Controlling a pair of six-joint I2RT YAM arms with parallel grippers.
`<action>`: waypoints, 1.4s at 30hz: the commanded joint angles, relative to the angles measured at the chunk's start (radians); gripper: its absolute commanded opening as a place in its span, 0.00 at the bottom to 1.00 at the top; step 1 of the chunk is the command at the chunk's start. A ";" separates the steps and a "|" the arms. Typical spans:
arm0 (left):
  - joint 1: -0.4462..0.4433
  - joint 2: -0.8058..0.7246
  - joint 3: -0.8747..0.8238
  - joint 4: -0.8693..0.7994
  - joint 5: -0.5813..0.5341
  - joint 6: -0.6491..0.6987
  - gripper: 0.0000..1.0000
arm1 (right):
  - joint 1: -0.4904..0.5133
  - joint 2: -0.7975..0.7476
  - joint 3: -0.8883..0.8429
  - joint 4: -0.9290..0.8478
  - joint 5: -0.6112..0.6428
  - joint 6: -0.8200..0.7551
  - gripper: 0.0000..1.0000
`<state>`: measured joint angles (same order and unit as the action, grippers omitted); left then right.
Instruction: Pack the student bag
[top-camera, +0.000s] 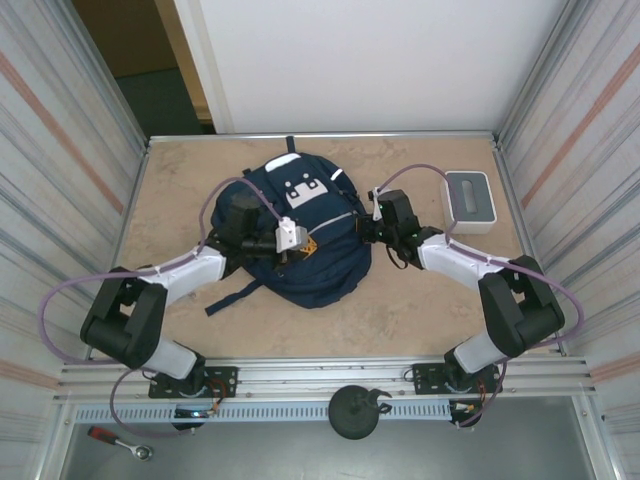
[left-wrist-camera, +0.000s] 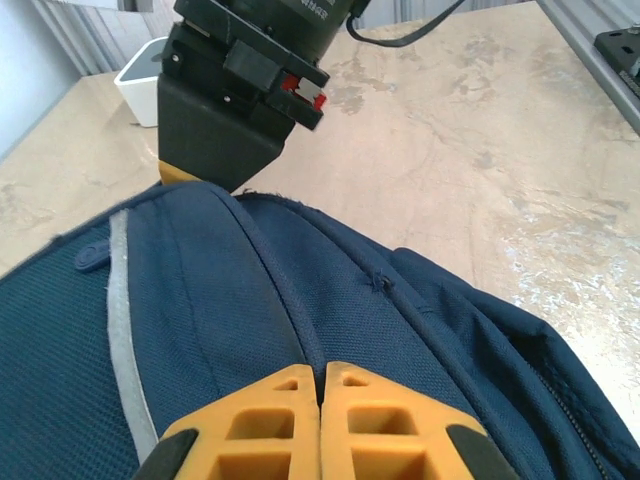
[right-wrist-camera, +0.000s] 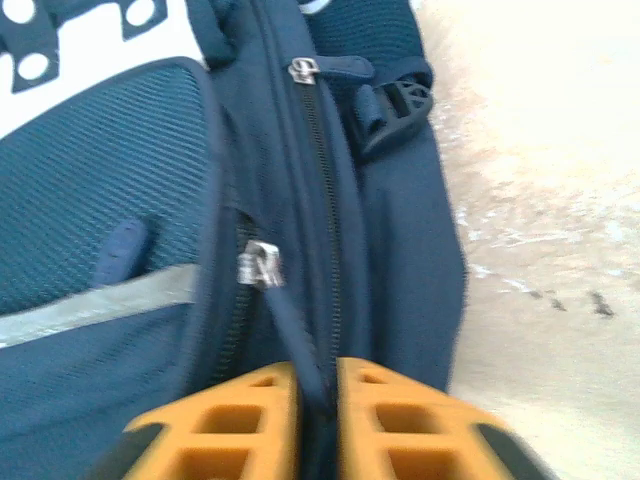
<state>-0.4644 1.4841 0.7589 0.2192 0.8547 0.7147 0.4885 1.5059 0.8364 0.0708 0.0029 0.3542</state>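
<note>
Two grippers are on the student bag (top-camera: 310, 285), which lies front up about the middle of the table (top-camera: 180, 180), its top towards the far edge. On the left, the left gripper (top-camera: 305, 245) rests on the bag's upper face with its fingers pressed together over a seam. Whether a pinch of cloth is caught between them I can't make out. Across the bag, the zips seen from the right wrist run closed, and a metal pull (right-wrist-camera: 262, 266) hangs at the side. At the bag's right flank, the right gripper (top-camera: 366, 228) has its fingers nearly together, with the blue cord of a zip pull between them. Further right, near the far right corner, a small white-grey box (top-camera: 469, 200) stands well apart from the bag. I'd judge the packing all but finished. The bag is already closed and nothing is going in. Letting go now that a zip has been drawn shut looks like the step in hand.
</note>
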 joint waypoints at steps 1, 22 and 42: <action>-0.008 0.035 0.065 0.035 0.080 0.033 0.00 | -0.027 -0.084 -0.041 -0.069 0.068 -0.012 0.30; 0.001 -0.363 -0.198 0.231 -0.963 -0.413 0.99 | -0.148 -0.512 -0.193 -0.210 0.606 -0.082 0.99; 0.366 -0.254 -0.488 0.555 -1.035 -0.615 0.99 | -0.396 -0.373 -0.538 0.416 0.374 -0.219 0.99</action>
<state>-0.1036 1.1801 0.2810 0.6483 -0.2245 0.1249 0.1040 1.0954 0.2913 0.3218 0.4427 0.1715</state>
